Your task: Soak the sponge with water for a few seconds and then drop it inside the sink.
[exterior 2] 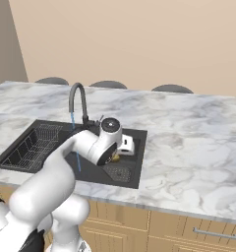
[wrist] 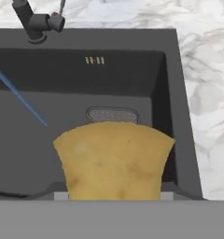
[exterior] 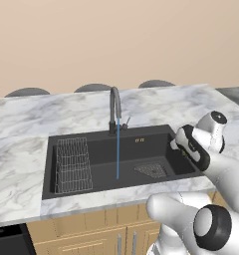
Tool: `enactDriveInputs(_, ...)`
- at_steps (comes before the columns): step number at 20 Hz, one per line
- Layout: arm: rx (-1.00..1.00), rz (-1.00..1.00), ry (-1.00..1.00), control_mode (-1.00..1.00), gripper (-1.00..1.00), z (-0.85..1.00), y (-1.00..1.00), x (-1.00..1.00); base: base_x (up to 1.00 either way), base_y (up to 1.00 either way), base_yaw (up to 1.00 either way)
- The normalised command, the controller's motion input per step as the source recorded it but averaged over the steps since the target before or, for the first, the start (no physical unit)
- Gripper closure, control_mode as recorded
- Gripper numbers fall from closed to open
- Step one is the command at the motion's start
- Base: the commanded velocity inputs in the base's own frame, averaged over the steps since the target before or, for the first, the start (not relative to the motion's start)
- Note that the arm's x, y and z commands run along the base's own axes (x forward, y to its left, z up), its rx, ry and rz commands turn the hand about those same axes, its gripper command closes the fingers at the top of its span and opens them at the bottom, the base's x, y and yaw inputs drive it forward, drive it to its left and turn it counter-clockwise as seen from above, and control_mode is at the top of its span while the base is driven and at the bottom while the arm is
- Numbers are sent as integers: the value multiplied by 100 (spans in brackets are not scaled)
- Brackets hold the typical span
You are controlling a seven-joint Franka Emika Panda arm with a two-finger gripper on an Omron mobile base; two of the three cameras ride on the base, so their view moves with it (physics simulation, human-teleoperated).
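One sponge (wrist: 113,161), clamped in the closed gripper (wrist: 114,196) over the sink (wrist: 132,79) near its right wall; water (wrist: 20,98) falls at its 10 o'clock; likely soft, light, heavier soaked; grip mid-body.

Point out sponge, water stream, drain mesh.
sponge (wrist: 113,161): hand view, middle of its yellow face.
water stream (exterior: 117,149): left base view, mid-length of the blue line.
drain mesh (exterior: 152,170): left base view, centre of the grey mesh.
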Motion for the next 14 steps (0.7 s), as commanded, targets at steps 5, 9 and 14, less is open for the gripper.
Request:
enactDriveInputs(5, 0, 20, -2, -100, 100, 0, 19, 28, 0, 0, 0)
enactDriveInputs(9, 1, 25, -8, -100, 100, 0, 14, 33, 0, 0, 0)
enactDriveInputs(14, 2, 30, -6, -100, 100, 0, 13, 23, 0, 0, 0)
